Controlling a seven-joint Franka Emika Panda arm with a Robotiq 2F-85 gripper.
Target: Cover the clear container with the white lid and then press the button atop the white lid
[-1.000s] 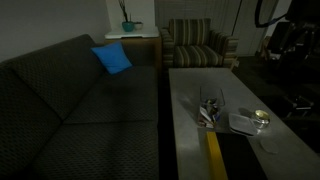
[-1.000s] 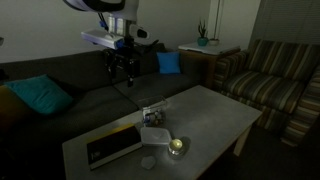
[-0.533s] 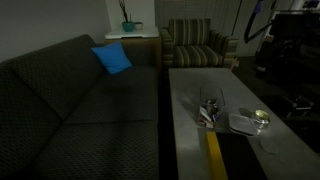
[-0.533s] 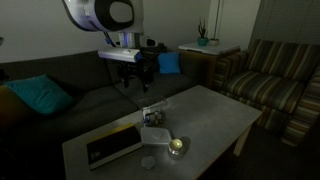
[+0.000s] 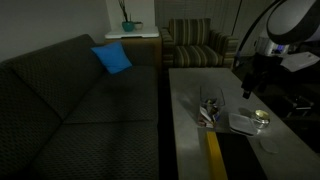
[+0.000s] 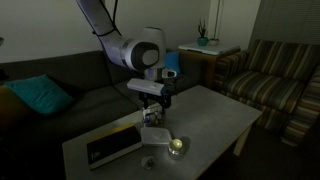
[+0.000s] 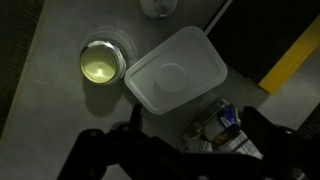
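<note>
The clear container [image 7: 213, 124], with red and dark bits inside, stands uncovered on the grey table in both exterior views [image 5: 209, 108] [image 6: 152, 116]. The white lid [image 7: 175, 70] lies flat on the table beside it, also seen in both exterior views [image 5: 243, 123] [image 6: 155, 137]. My gripper [image 7: 197, 142] hovers above the lid with its jaws wide apart and empty. It shows in both exterior views [image 5: 250, 90] [image 6: 153, 100]. In the wrist view the container sits between the two dark fingers [image 7: 266, 132].
A small round glass jar, yellow inside [image 7: 102, 62] [image 5: 262, 117] [image 6: 177, 146], sits next to the lid. A flat black box with a yellow stripe [image 5: 216, 158] [image 6: 112, 147] lies at the table's end. A dark sofa [image 5: 70, 110] runs along one side and a striped armchair [image 5: 196, 45] stands beyond.
The arm has swung from beside the table to above the white lid and has come lower. The container, lid and jar have not moved.
</note>
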